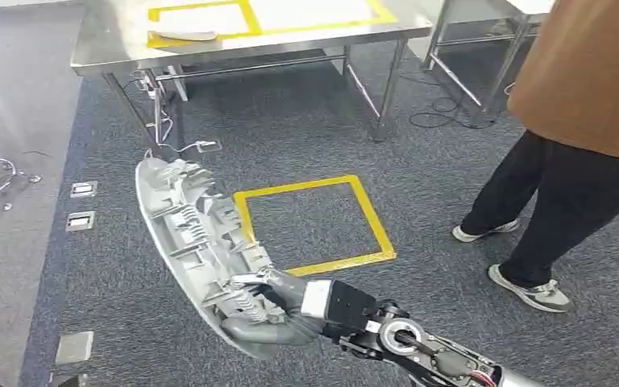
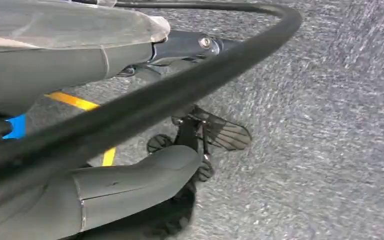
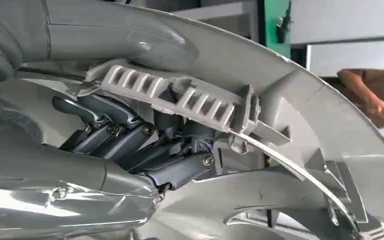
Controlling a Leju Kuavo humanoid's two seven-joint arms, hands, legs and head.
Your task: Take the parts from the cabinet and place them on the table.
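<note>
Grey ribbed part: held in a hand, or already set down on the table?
Held. The right hand grips the grey ribbed part above the carpet, short of the steel table.

The part (image 1: 197, 242) in the right hand (image 1: 290, 302) hangs before the table (image 1: 113, 36), a person (image 1: 580, 121) right.

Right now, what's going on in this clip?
The right robot hand grips a long curved grey plastic part with ribbed clips, carrying it above the grey carpet. The stainless steel table with yellow tape outlines stands ahead, a pale flat piece already lying on it. A person in a brown top and black trousers stands to the right.
</note>
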